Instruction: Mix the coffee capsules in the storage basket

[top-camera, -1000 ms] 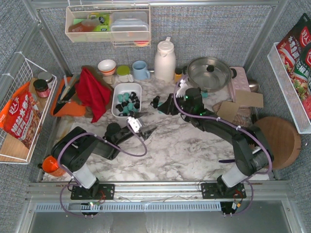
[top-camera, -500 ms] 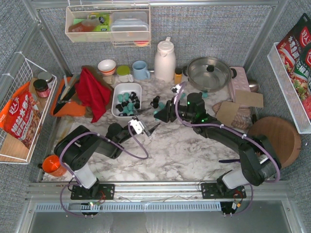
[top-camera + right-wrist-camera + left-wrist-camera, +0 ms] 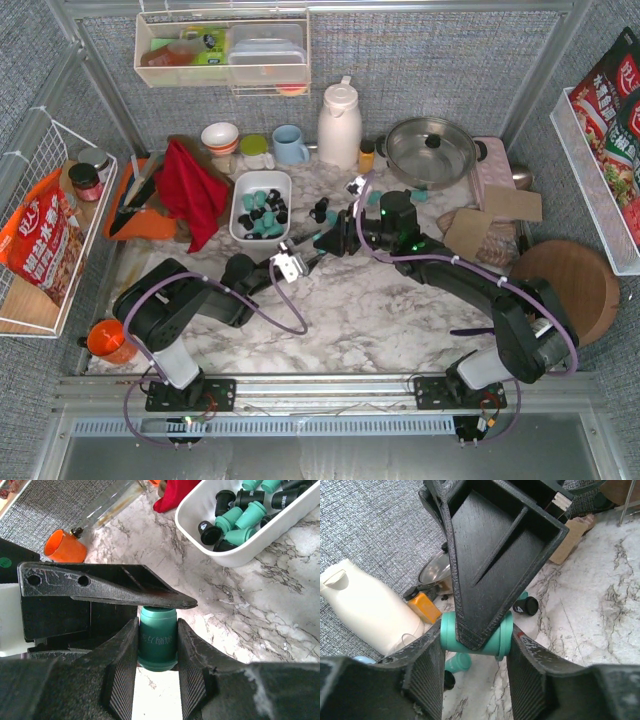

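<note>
One teal capsule [image 3: 157, 639] is pinched by both arms at once. The right gripper [image 3: 157, 630] clamps narrow on its sides, and the left gripper [image 3: 476, 649] is about half open on its two ends. It is held up off the desk [image 3: 380, 300].

Hidden bits:
- In the left wrist view a right finger covers the capsule's middle, so only the two teal rims show.
- In the right wrist view a left finger lies across its top.
- From the top camera the capsule is almost fully covered by both sets of fingers.
- The lettering on its side is too blurred to read.

The desk is white marble with grey veins, and grey woven fabric walls stand around it.

The held capsule is outside the storage basket [image 3: 237, 205], just beside its near right corner. The basket holds the rest of the coffee capsules [image 3: 263, 210], teal and black heaped together and too overlapped to count. A few loose black capsules [image 3: 320, 212] lie on the marble between the basket and the right gripper.

Further out are a red cloth [image 3: 192, 190] left of the basket, a white thermos [image 3: 339, 125] and a lidded pan [image 3: 430, 150] at the back, and an orange cup [image 3: 105, 340] at the near left edge.
</note>
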### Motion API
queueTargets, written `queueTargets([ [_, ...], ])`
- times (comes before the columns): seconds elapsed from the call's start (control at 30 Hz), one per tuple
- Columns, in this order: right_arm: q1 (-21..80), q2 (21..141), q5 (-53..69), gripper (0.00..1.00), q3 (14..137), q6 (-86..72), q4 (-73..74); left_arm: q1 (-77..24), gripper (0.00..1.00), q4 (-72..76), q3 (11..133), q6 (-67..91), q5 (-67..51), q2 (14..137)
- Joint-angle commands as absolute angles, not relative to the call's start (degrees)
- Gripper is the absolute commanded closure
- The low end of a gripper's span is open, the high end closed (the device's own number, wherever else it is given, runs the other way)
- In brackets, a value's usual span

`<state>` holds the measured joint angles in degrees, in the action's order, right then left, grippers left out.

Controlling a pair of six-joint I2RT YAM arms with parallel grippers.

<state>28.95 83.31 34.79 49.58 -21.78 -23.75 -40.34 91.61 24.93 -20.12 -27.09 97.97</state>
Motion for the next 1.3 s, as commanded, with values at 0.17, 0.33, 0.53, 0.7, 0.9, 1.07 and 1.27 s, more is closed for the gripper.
queueTargets([
  [0.17, 29.1, 82.05, 32.33, 0.6, 51.67, -17.59, -17.68, -40.43, 0.66, 94.91, 24.55, -20.68, -24.81, 97.33],
  [0.33, 28.77, 78.6, 26.27, 0.44, 52.03, -13.67, -12.67, -40.36, 0.69, 93.57, 23.55, -20.4, -20.74, 96.77],
  [0.53, 28.39, 75.13, 14.29, 0.43, 52.4, -10.23, -8.44, -37.63, 0.72, 88.6, 23.51, -15.84, -15.32, 95.14],
  [0.7, 28.39, 79.31, 4.76, 0.43, 55.24, -5.66, -6.18, -30.7, 0.76, 69.9, 29.42, -5.36, -11.62, 91.27],
  [0.9, 28.21, 92.25, -0.73, 0.43, 66.93, -1.35, 0.88, -23.2, 0.7, 49.72, 40.74, 0.82, -9.68, 94.12],
  [1.07, 28.06, 105.42, -0.93, 0.43, 79.56, 1.76, 8.97, -18.33, 0.69, 42.9, 49.92, 3.59, -13.03, 101.3],
  [1.27, 27.87, 117.43, -1.21, 0.43, 93.01, 4.31, 16.41, -14.86, 0.7, 35.02, 61.65, 4.66, -15.24, 110.78],
])
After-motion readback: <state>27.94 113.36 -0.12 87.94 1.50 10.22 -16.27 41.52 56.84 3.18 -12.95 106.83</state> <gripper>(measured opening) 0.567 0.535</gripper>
